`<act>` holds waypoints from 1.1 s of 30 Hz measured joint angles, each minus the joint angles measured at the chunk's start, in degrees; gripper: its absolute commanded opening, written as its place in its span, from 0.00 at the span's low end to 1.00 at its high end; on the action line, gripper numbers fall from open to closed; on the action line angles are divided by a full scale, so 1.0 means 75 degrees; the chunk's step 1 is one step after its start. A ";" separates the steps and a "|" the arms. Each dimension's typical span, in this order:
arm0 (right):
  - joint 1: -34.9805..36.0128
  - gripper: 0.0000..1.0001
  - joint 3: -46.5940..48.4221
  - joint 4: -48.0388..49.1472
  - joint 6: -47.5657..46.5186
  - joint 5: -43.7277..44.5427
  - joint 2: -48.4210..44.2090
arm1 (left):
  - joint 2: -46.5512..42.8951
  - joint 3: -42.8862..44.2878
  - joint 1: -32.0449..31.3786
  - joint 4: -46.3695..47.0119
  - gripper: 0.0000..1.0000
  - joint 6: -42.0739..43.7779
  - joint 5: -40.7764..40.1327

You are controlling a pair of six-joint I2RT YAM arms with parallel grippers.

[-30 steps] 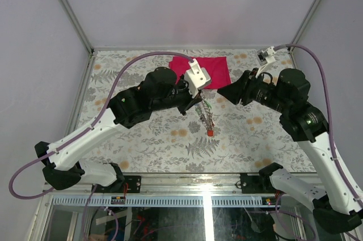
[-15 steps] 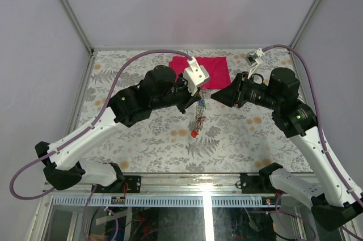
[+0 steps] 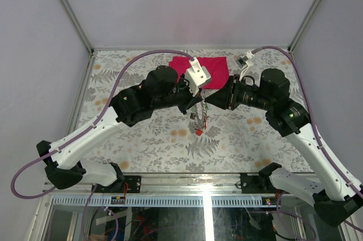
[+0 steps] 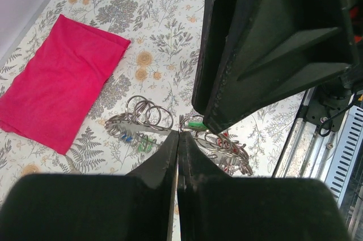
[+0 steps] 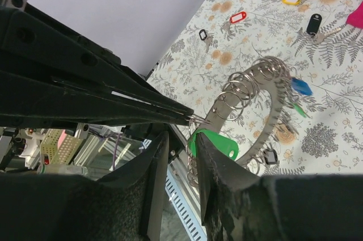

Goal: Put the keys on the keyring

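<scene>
Note that the right gripper [image 3: 207, 100] has advanced toward the left gripper [image 3: 194, 102] since a second ago. Its tip now sits just beside it, near the red cloth [image 3: 215, 70]. Its jaws stand slightly parted, with a green-tagged key [image 5: 215, 142] at their tips. The left jaws are clenched on the keyring [image 5: 277, 102], which hangs just off the cloth's near edge. The dangling red-tagged key [image 3: 198, 131] now hangs further left.
</scene>
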 measured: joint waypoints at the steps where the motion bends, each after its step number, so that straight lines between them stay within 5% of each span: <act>1: 0.0012 0.31 -0.0017 0.0006 0.0000 0.0017 0.0017 | 0.0000 0.0000 0.0000 0.0000 0.00 -0.0003 0.0000; 8: 0.0047 0.30 -0.0122 0.0015 -0.0003 0.0038 0.0111 | 0.0000 0.0000 0.0000 -0.0003 0.00 -0.0003 0.0029; 19: 0.0122 0.04 -0.0189 0.0175 -0.0003 0.0224 0.0166 | 0.0000 0.0000 0.0003 -0.0003 0.00 -0.0003 0.0061; 33: 0.0154 0.00 -0.0189 -0.0070 -0.0213 0.0781 0.0152 | 0.0000 0.0000 0.0015 -0.0009 0.00 -0.0003 0.0061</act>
